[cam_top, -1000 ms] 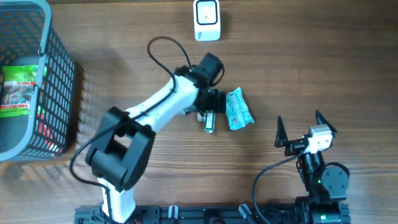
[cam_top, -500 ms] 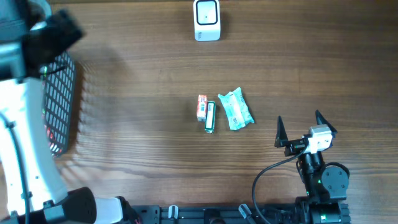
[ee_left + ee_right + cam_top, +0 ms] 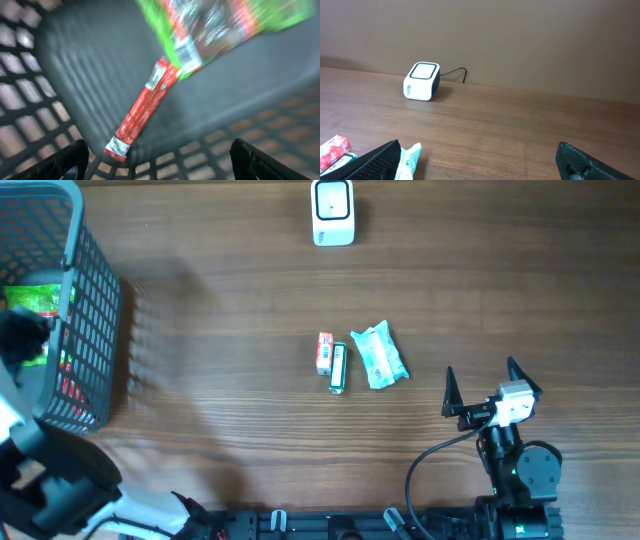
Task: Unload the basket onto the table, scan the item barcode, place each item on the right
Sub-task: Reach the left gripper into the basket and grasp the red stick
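In the grey basket [image 3: 92, 300] at the left edge of the table [image 3: 220, 300], I am holding my left hand [image 3: 160, 162] above the goods, its fingers standing apart with nothing between them. The red stick packet [image 3: 144, 109] is lying slanted on the basket floor just ahead, its far end meeting the green packet [image 3: 215, 22]. I am judging it the item to scan.

To take it well, I am planning to set the fingers across its narrow width and close near the middle, clear of the green packet. The mesh walls are crowding the approach.

Out on the table:
- The scanner [image 3: 332, 212] is sitting at the far edge.
- An orange packet [image 3: 324, 352], a green tube [image 3: 338, 369] and a teal pouch [image 3: 384, 356] are lying mid-table.
- My right hand [image 3: 480, 367] is resting near right, fingers spread and empty.
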Robot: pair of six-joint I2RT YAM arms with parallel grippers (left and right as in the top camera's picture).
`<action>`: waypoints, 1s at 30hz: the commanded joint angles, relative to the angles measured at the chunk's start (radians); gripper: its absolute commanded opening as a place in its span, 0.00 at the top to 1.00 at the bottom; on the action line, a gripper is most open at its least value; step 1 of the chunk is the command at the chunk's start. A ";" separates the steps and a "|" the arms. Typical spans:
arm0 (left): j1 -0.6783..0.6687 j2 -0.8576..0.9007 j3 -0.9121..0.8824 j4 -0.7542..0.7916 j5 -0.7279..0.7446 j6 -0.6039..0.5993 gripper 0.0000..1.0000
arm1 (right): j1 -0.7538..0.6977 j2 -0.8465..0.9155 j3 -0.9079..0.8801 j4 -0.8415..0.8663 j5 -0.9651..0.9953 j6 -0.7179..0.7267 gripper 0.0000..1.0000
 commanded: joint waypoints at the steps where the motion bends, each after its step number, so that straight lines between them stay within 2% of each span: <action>1: 0.002 0.056 -0.114 0.072 -0.002 0.045 0.33 | 0.001 -0.002 -0.001 0.005 -0.002 0.001 0.00; 2: 0.003 0.069 -0.138 0.095 -0.004 0.060 0.38 | 0.001 -0.002 -0.001 0.005 -0.002 0.001 0.00; 7: 0.003 0.113 -0.225 0.196 -0.030 0.060 0.39 | 0.001 -0.002 -0.001 0.005 -0.002 0.001 0.00; 11: 0.003 0.118 -0.272 0.269 -0.033 0.132 0.42 | 0.001 -0.002 -0.001 0.005 -0.002 0.001 0.00; 17: 0.003 0.118 -0.348 0.336 -0.033 0.134 0.54 | 0.001 -0.002 -0.001 0.005 -0.002 0.001 0.00; 20: 0.005 0.118 -0.399 0.374 -0.033 0.134 0.55 | 0.001 -0.002 -0.001 0.005 -0.002 0.001 0.00; 22: 0.011 0.118 -0.426 0.391 -0.032 0.122 0.62 | 0.001 -0.002 -0.001 0.005 -0.002 0.001 0.00; 23: 0.014 0.118 -0.433 0.395 -0.032 0.103 0.71 | 0.001 -0.002 -0.001 0.005 -0.002 0.001 0.00; 24: 0.018 0.117 -0.430 0.396 -0.027 0.080 0.96 | 0.001 -0.002 -0.001 0.005 -0.002 0.001 0.00; 27: 0.019 0.115 -0.380 0.360 -0.025 0.081 0.96 | 0.001 -0.002 -0.001 0.005 -0.002 0.001 0.00; 30: 0.021 0.110 -0.245 0.242 -0.026 0.081 0.96 | 0.001 -0.002 -0.001 0.005 -0.002 0.001 0.00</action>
